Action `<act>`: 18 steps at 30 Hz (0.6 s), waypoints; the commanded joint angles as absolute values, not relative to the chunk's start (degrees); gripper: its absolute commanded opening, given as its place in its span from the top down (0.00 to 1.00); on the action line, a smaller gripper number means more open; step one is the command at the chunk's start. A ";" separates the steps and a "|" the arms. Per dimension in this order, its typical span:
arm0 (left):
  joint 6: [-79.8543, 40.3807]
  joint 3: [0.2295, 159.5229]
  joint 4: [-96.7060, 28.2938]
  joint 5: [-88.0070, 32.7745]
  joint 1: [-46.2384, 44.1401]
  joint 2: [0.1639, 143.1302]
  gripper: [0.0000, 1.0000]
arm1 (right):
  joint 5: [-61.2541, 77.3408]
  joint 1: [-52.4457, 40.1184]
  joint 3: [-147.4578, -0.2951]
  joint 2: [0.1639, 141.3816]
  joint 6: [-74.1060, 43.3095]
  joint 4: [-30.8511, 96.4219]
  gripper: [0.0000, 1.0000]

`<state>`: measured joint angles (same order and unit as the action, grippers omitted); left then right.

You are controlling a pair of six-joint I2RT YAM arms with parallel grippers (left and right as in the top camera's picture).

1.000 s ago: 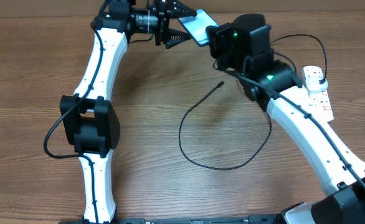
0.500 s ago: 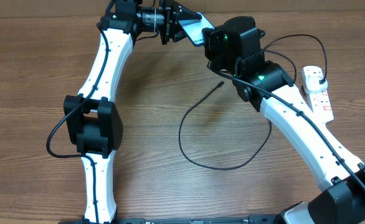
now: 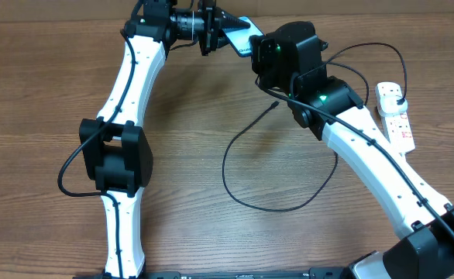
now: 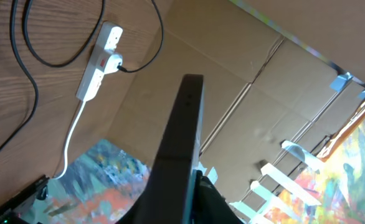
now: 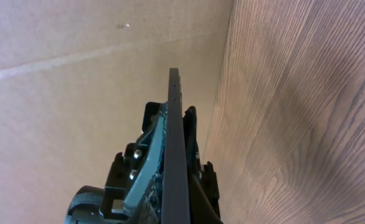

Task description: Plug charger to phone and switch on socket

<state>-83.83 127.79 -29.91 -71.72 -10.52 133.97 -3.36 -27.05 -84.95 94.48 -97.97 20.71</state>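
Behind, a cardboard wall (image 5: 76, 62) borders the wood-grain table (image 3: 180, 155) holding the socket (image 3: 396, 116)

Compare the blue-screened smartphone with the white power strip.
The slim smartphone with a bright blue screen is raised off the wooden table; the white oblong power strip lies flat on it. The strip holds a white plug; the phone holds no cable. Both are oblong.

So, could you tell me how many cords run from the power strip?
2: the looping black charger plugged into the power strip; a thick white cord leaving its end.
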 commanded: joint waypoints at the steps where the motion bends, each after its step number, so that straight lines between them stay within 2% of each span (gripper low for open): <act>1: -84.07 128.90 -29.71 -71.61 -10.96 133.71 0.90 | -3.97 -27.31 -85.56 94.00 -97.95 20.43 0.96; 4: -84.01 128.90 -29.71 -71.35 -10.96 133.71 0.91 | -3.97 -27.31 -85.56 94.00 -97.95 20.40 0.95; 6: -83.77 128.90 -29.71 -71.33 -10.94 133.71 0.96 | -3.97 -27.31 -85.56 94.00 -97.93 20.40 0.90; 11: -76.82 128.90 -29.74 -69.97 -10.79 133.71 0.96 | -3.97 -27.31 -85.56 94.00 -97.12 20.43 0.78; 15: -63.02 128.90 -30.20 -69.54 -9.58 133.71 0.96 | -3.97 -26.74 -85.56 94.00 -90.15 20.45 0.62; 18: -49.08 128.90 -34.76 -70.87 -7.38 133.71 0.96 | -3.97 -25.21 -85.56 94.00 -78.87 21.54 0.45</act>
<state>-68.03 128.01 -32.08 -70.78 -10.07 133.95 -2.26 -27.03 -84.93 94.54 -91.05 22.39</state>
